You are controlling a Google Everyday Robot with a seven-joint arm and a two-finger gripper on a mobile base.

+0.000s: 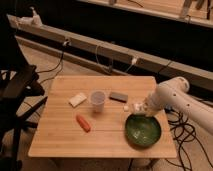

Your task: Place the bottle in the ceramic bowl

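Note:
The dark-green ceramic bowl (143, 131) sits at the front right of the wooden table and looks empty inside. My gripper (140, 107) is at the end of the white arm (172, 97), which reaches in from the right, and hangs just over the bowl's far rim. A whitish bottle (131, 106) lies roughly level in the gripper. Its narrow end sticks out to the left, low above the table behind the bowl. The gripper hides the rest of the bottle.
A translucent cup (97, 100) stands mid-table, with a dark flat block (118, 96) to its right. A white block (77, 99) lies left of the cup and an orange carrot-like item (83, 123) in front. A black chair (17, 95) stands to the left. Cables hang at the right.

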